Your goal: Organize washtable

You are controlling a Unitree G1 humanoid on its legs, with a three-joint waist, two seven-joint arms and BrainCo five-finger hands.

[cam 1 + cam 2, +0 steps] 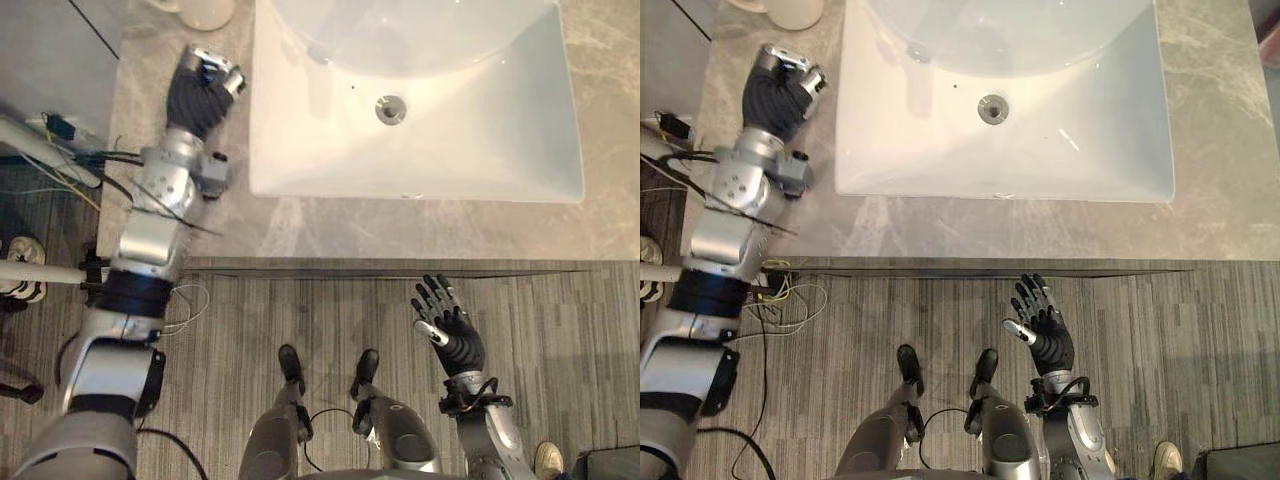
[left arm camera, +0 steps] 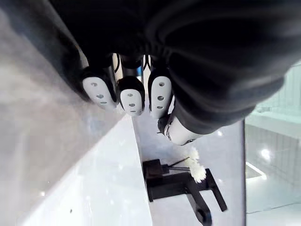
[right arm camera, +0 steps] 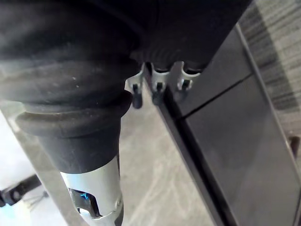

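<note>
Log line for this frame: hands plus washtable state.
left hand: curled, empty, over counter left of sink | right hand: open, over floor | white cup: beyond left hand

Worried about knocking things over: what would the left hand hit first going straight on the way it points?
Probably the white cup on the countertop, just ahead of the left hand, beside the sink; their relative height is unclear.

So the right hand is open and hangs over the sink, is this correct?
No. The right hand is open, but it hangs over the floor in front of the washtable, not over the sink, as the left eye view shows.
</note>
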